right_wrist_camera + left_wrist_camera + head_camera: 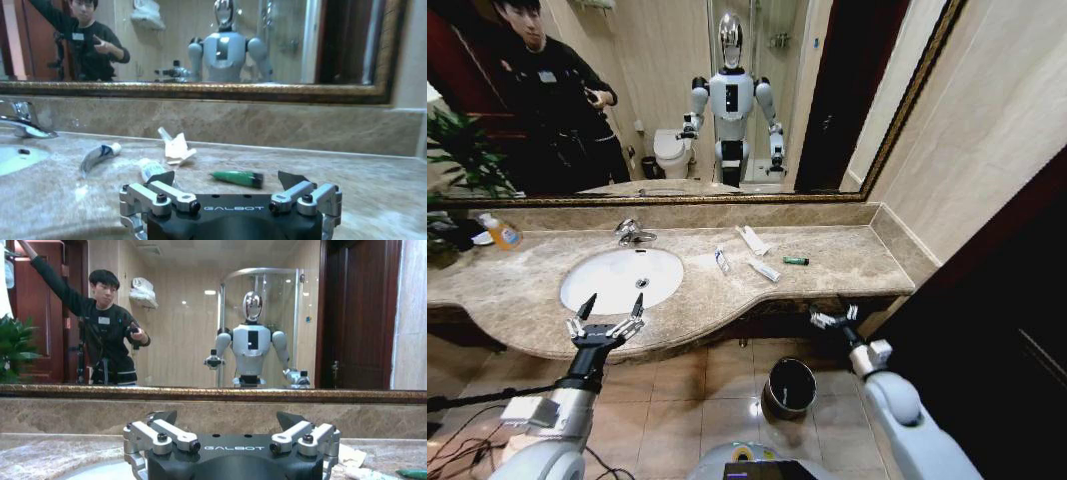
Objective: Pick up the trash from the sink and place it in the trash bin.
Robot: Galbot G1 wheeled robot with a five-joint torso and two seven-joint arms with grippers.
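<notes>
The white oval sink (597, 285) with a chrome tap (632, 233) looks bare inside. The trash lies on the marble countertop (857, 262) to the sink's right: a white flat packet (752, 240), two white tubes (722, 260) (765, 270) and a green tube (796, 261). The dark trash bin (790, 387) stands on the floor below the counter's front edge. My left gripper (613, 302) is open at the sink's front rim. My right gripper (834, 315) is open at the counter's front edge, facing the green tube (237, 176) and the packet (175, 148).
A yellow-orange soap bottle (502, 232) stands at the far left of the counter beside a plant (457, 160). A framed mirror runs along the back wall. A dark door panel (1007, 330) stands at the right. Cables lie on the tiled floor at the left.
</notes>
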